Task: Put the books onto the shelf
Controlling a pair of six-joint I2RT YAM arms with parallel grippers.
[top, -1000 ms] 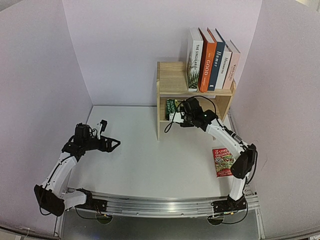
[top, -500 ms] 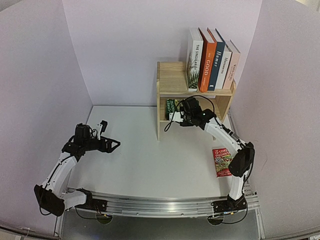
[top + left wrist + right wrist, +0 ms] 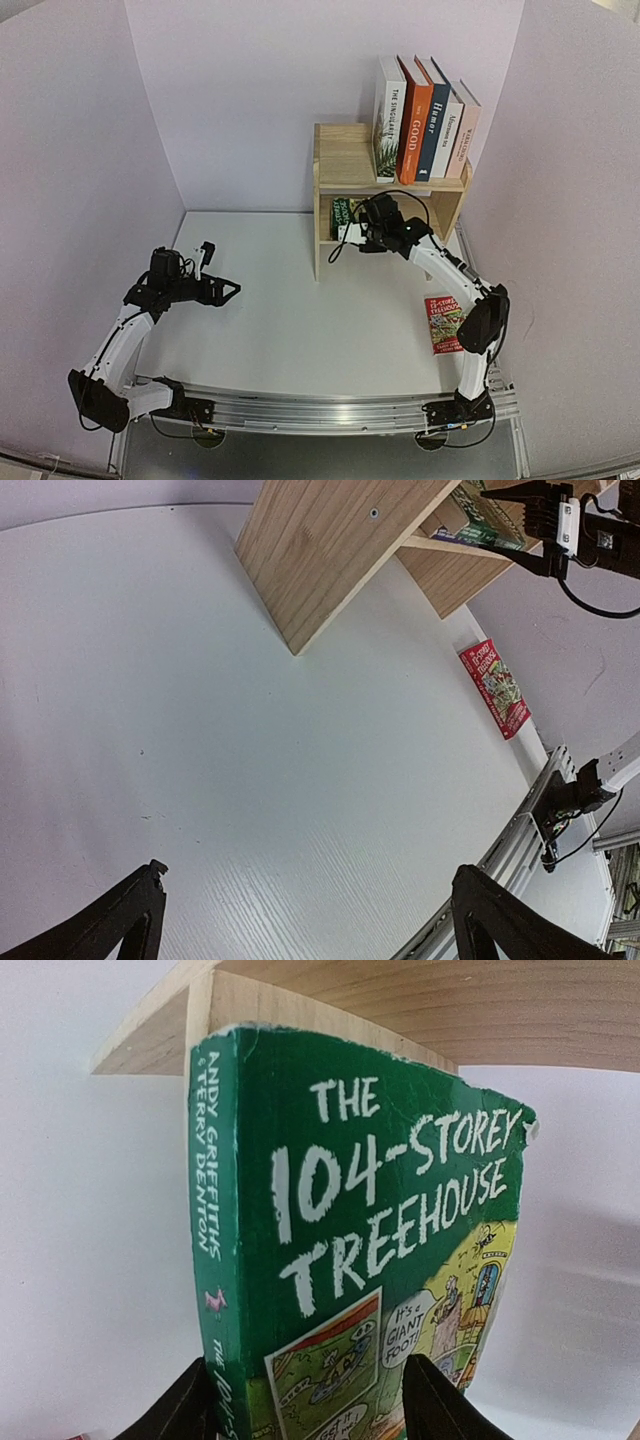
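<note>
right tool (image 3: 308, 1400) open in front of green "104-Storey Treehouse" paperback (image 3: 360, 1240) at shelf (image 3: 340, 160) lower tier | left tool (image 3: 225, 289) fingers wide apart, empty, over bench (image 3: 290, 310) left side | done: five books (image 3: 420, 118) upright on top tier | left: seat green one; red Treehouse paperback (image 3: 446, 323) lies by bench's right edge

White tabletop (image 3: 290, 320), pale lilac backdrop panels (image 3: 250, 100), prob. aluminium rail (image 3: 320, 412) along near edge.

Lab test booth: plain lilac partition walls (image 3: 250, 100) around a white table (image 3: 290, 320).
</note>
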